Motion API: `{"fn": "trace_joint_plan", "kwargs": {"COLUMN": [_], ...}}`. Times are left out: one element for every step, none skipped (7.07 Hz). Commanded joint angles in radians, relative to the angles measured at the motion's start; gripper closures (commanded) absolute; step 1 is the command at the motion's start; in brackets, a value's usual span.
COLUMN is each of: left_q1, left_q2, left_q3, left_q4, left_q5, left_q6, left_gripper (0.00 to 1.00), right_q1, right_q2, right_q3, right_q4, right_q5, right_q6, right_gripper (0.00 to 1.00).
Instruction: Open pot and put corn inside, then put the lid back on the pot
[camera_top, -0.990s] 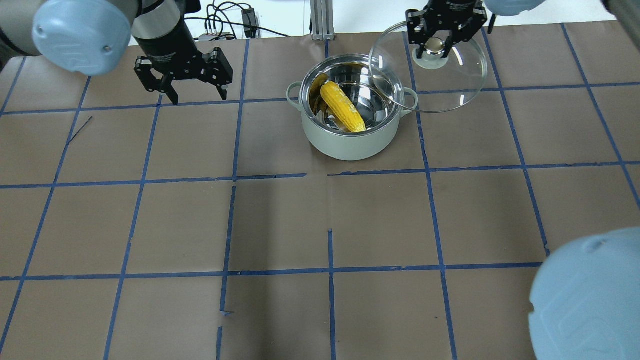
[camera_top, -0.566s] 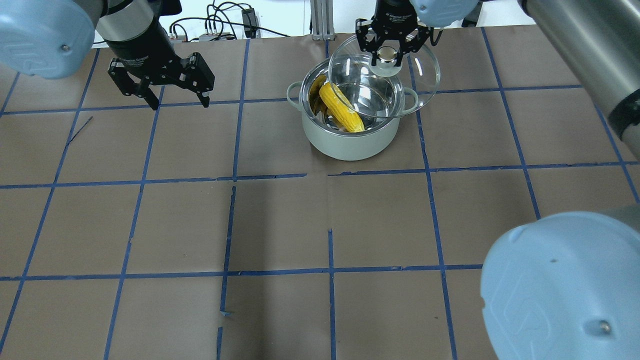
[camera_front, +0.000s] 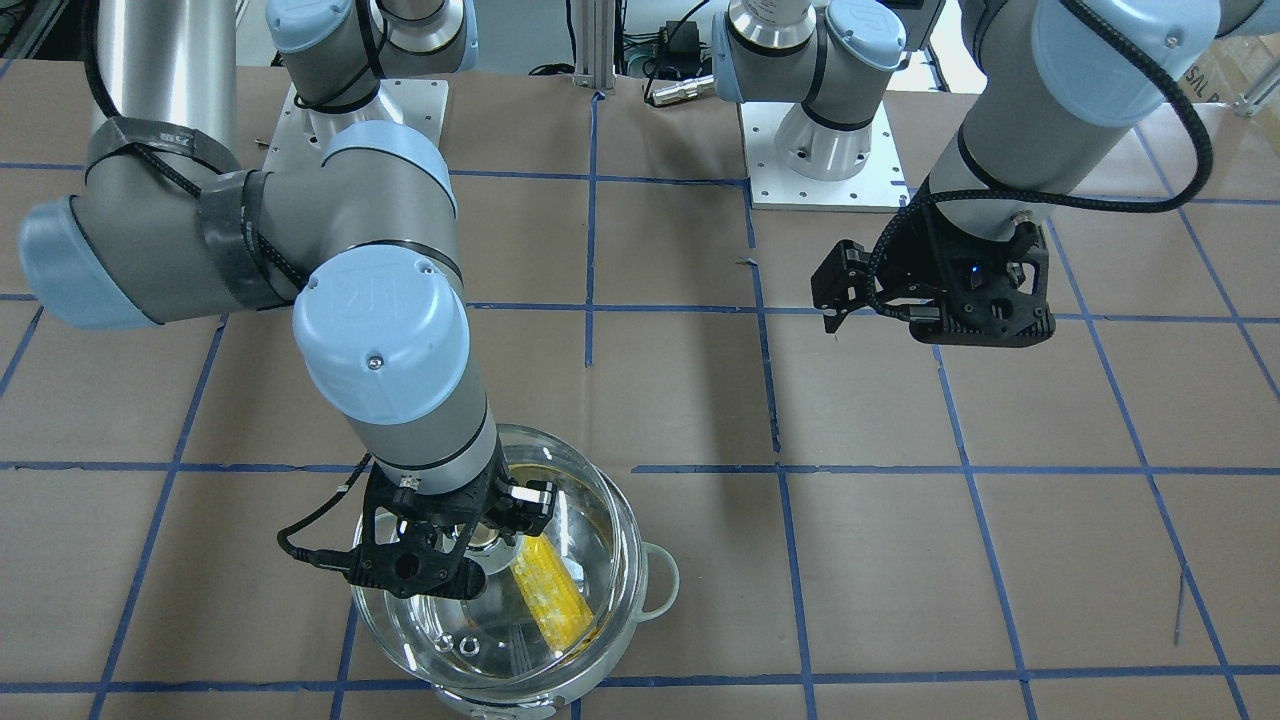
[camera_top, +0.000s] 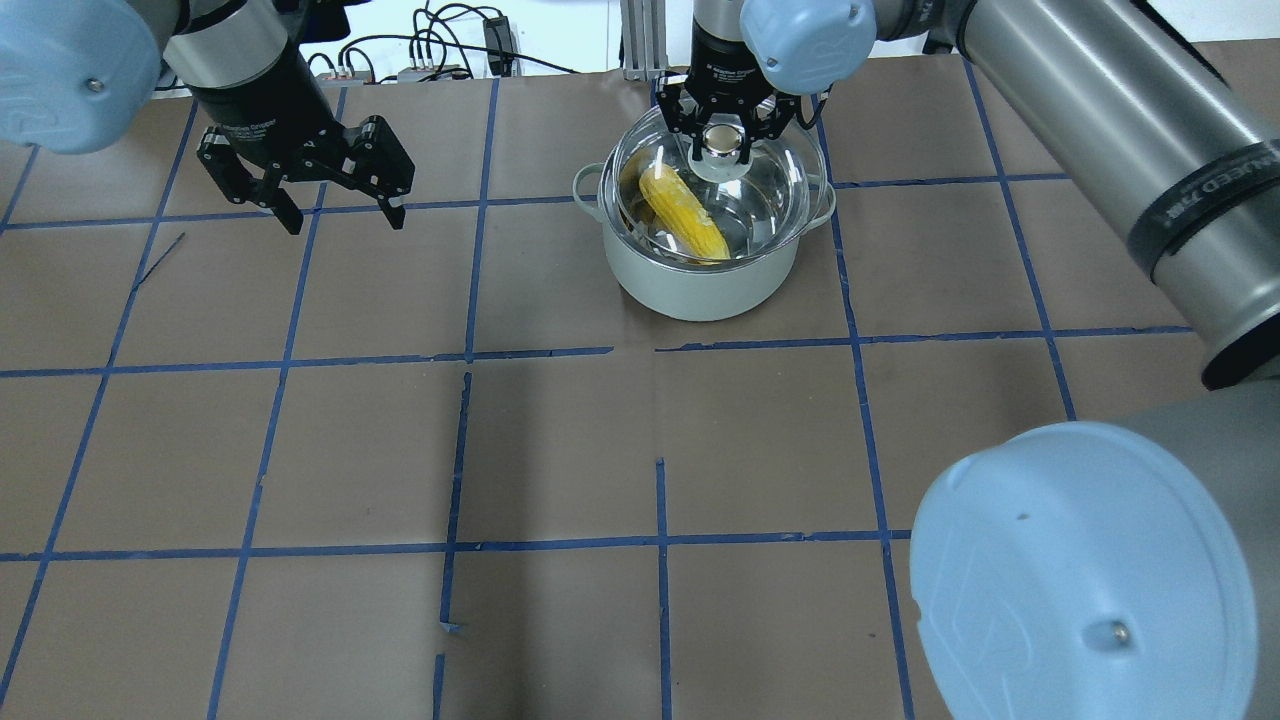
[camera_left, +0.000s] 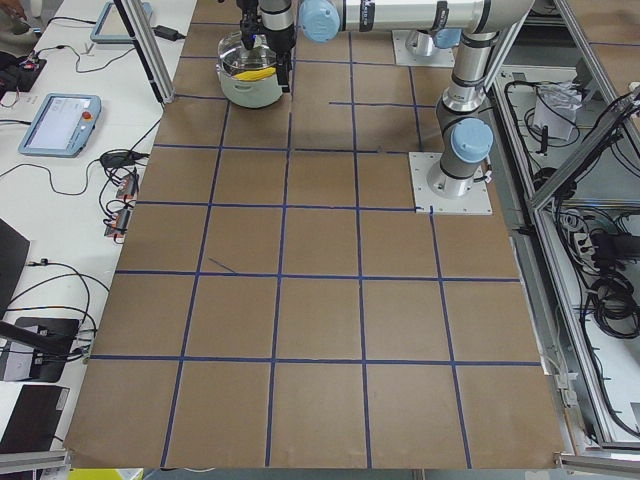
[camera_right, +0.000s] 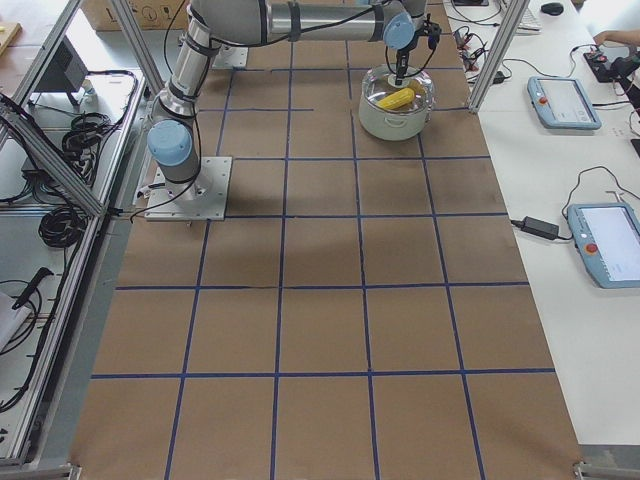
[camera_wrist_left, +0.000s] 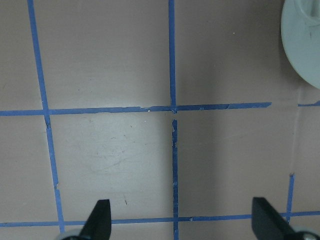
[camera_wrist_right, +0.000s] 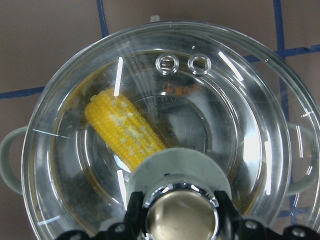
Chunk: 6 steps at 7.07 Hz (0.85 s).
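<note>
Right wrist-mounted view puts my own right pincer nearest, its two fingers pinched on the metal-topped knob of the glass lid; through the clear glass, just below, the corn cob lies slanted on the floor of the stainless pot, so by my reckoning opening and loading are done; the lid's rim sits nearly ring-on-ring over the pot's rim, though whether glass touches metal all the way round I cannot tell; what is left, as I judge it, is to settle the lid squarely and let go of the knob; farther off, well apart over the taped table, my left pincer hangs spread wide and empty.
</note>
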Motion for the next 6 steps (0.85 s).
{"fn": "trace_joint_plan", "kwargs": {"left_q1": [-0.004,0.002,0.002,0.002,0.002,0.000], "left_q2": [0.005,0.006,0.006,0.006,0.006,0.005], "left_q3": [0.024,0.032,0.038,0.038,0.038,0.037], "left_q4": [-0.055,-0.100,-0.104,-0.104,-0.104,-0.103], "left_q5": [0.003,0.006,0.003,0.003,0.002,-0.002], "left_q6": [0.000,0.000,0.000,0.000,0.000,0.000], "left_gripper": [0.00,0.00,0.00,0.00,0.00,0.00], "right_q1": [0.004,0.005,0.005,0.007,0.007,0.008], "right_q2": [0.013,0.012,0.014,0.014,0.020,0.018], "right_q3": [-0.004,0.001,0.004,0.004,0.001,0.001], "right_q4": [-0.025,-0.025,-0.025,-0.025,-0.025,-0.025], "right_q5": [0.001,-0.002,0.001,0.006,0.007,0.009], "right_q6": [0.002,0.006,0.005,0.009,0.011,0.011], "right_gripper": [0.80,0.80,0.80,0.80,0.80,0.80]}}
